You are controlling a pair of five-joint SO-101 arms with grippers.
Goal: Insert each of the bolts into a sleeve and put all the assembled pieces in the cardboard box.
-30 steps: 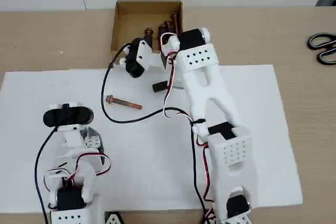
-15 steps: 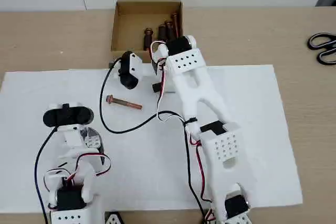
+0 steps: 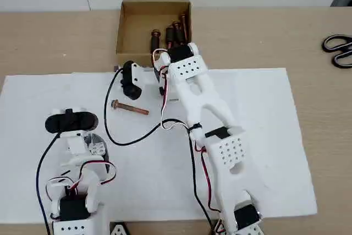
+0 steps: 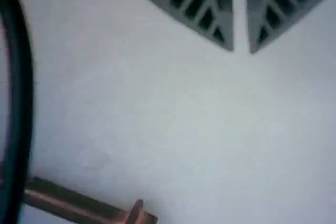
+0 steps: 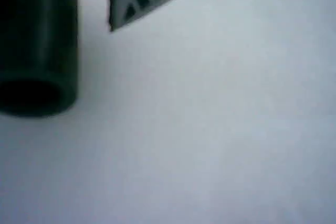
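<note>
Part-visible items, worktop lot.
Scissors point(image 3: 336, 49) running off the high view's edge; bolt point(image 4: 79, 205) lying cropped in the left wrist view, one end passing behind a black cable point(image 4: 13, 93); sleeve point(image 5: 38, 45) showing blurred and cropped; right arm point(image 3: 190, 78) overlapping the assembled pieces point(image 3: 168, 34).

The wooden table point(image 3: 286, 37) carries a white paper sheet point(image 3: 264, 114) spread under both grippers. On the sheet a copper-coloured bolt point(image 3: 129, 107) lies flat between the left gripper point(image 4: 239, 45) and the right gripper point(image 3: 135, 75), nearer the right one. A dark sleeve point(image 5: 37, 51) lies on the paper just beside the right gripper. The cardboard box point(image 3: 118, 31) sits on bare wood just beyond that gripper. Scissors point(image 3: 336, 50) lie well apart from both.
</note>
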